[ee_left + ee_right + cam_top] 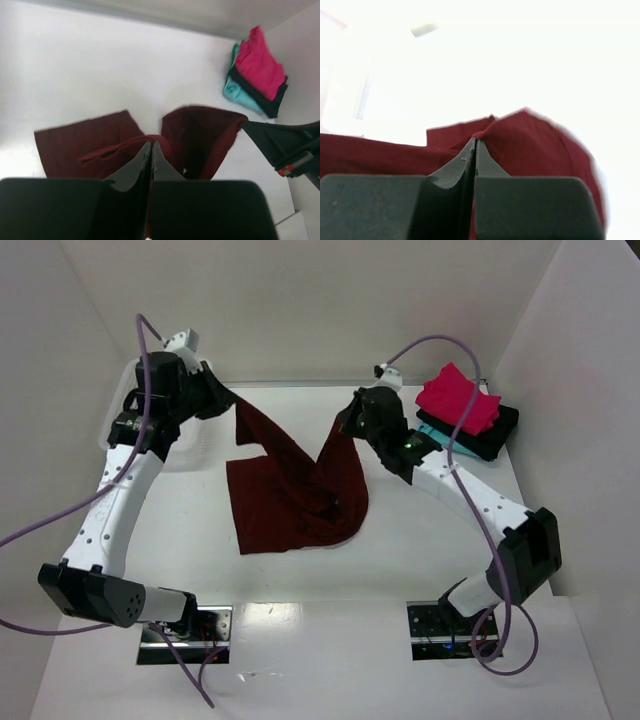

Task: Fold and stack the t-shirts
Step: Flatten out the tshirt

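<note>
Top external: rumpled maroon t-shirt (290, 505), two corners aloft

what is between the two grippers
The dark maroon t-shirt: the left gripper and right gripper each pinch an edge, and it sags to the table between them, clearest in the top view.

Top view is lit brightly and evenly from overhead; the white tabletop (420, 550) is near clipping, and only soft, faint shadows are cast beside the large dark maroon cloth t-shirt (290, 500). Left wrist view is dimmer, greyish and soft overall; the left gripper (151, 146) is blurred in the foreground, and the folded bright pink-red shirt (257, 62) is slightly smeared. Right wrist view is badly overexposed: background is blown to white, the white plastic lattice basket (362, 97) is barely resolved, bloom is seen along the maroon edge, and the right gripper (476, 145) is out of focus
</note>
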